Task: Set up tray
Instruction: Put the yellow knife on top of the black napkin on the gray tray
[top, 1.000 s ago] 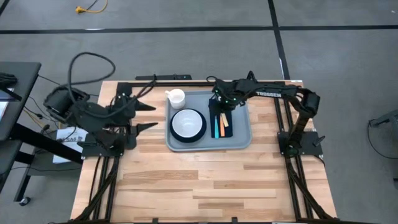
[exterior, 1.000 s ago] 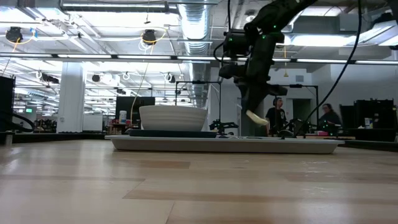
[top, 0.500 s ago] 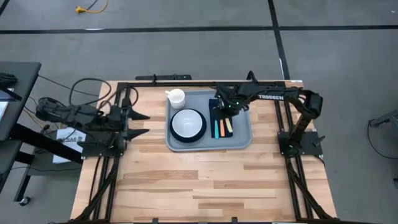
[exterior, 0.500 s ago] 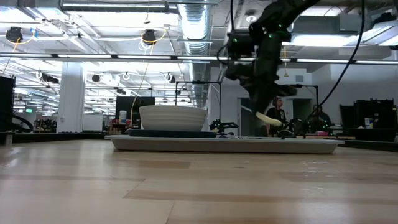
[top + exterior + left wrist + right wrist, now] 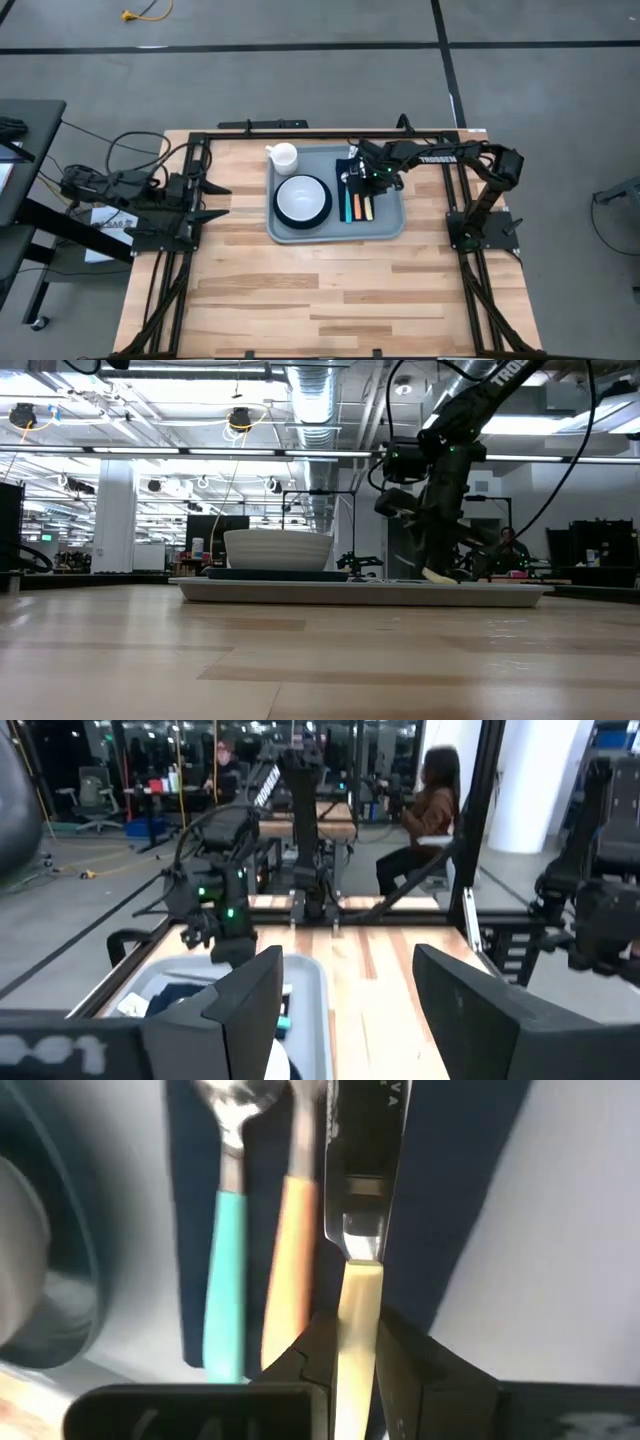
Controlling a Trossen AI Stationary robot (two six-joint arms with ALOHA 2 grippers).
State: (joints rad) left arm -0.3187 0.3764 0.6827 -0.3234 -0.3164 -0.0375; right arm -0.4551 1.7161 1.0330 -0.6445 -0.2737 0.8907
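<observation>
Beyond the wooden worktop (image 5: 300, 290) I could see a large open lab with ceiling ducts and lights, and a seated person (image 5: 425, 815) at a bench in the left wrist view. On the worktop's far half lay the grey-blue tray (image 5: 385, 225), flat and square to the edges. Inside it, toward its left side, sat a dark plate (image 5: 301, 216) carrying a white bowl (image 5: 302, 195). A white cup (image 5: 283, 156) stood at the tray's far left corner. On the tray's right half lay a dark navy napkin (image 5: 352, 187) with a teal-handled utensil (image 5: 348, 206) and an orange-handled utensil (image 5: 357, 207) side by side on it.

My right end effector (image 5: 368, 178) reached in from the right and hung low over the napkin. In the right wrist view its fingers (image 5: 415, 1365) were pinched narrowly on the cream handle of a knife (image 5: 360, 1295), whose blade pointed away over the napkin, just beside the orange handle. From the low view the knife's handle end (image 5: 438, 574) was right down at the tray, though I could not tell whether it touched.

My left end effector (image 5: 208, 200) waited near the worktop's left edge, well apart from the tray, its fingers (image 5: 250, 1005) spread wide with nothing between them.
</observation>
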